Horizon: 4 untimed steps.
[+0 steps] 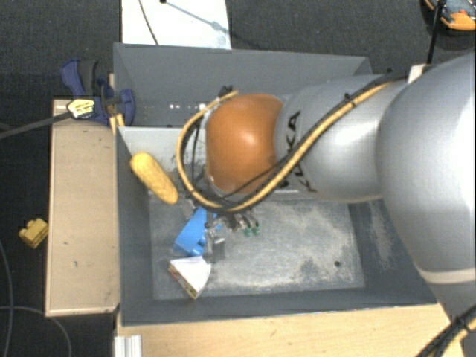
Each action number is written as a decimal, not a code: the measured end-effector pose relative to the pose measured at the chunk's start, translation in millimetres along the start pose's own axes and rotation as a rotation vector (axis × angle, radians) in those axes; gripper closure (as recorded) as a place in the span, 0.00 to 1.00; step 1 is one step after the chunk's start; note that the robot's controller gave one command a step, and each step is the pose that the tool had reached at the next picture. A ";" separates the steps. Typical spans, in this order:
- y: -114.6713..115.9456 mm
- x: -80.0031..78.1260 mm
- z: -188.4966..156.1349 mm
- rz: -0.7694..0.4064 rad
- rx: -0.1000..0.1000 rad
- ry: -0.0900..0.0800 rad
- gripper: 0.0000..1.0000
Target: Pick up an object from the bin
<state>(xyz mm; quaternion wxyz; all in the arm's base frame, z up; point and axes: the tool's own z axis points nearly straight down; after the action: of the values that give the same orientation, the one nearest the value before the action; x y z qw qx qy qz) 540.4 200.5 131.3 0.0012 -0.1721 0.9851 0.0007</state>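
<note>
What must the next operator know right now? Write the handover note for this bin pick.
Gripper: low in the left half of the grey metal bin, right beside the blue plastic block; a grasp cannot be confirmed.
Other things: yellow cob-shaped toy by the left wall, white wedge-shaped piece near the front, small green bit just right of the gripper.
Done: arm is down among the things.
Left: secure one thing and lift it out.

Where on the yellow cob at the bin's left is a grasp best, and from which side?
Yellow cob: probably mid-length, across its narrow width, from above. It lies slanted by the bin's left wall, leaving little sideways room.
</note>
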 end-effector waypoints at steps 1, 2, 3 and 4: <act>0.8 -8.9 8.5 -0.074 0.001 -0.004 0.00; 3.8 -22.4 34.6 -0.358 0.001 -0.005 0.00; 4.9 -21.3 57.9 -0.545 0.001 -0.002 0.00; -3.1 2.7 61.0 -0.708 -0.001 0.001 1.00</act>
<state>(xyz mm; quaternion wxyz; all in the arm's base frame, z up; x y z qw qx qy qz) 539.0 196.7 70.3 0.0006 -0.5028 0.8644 0.0009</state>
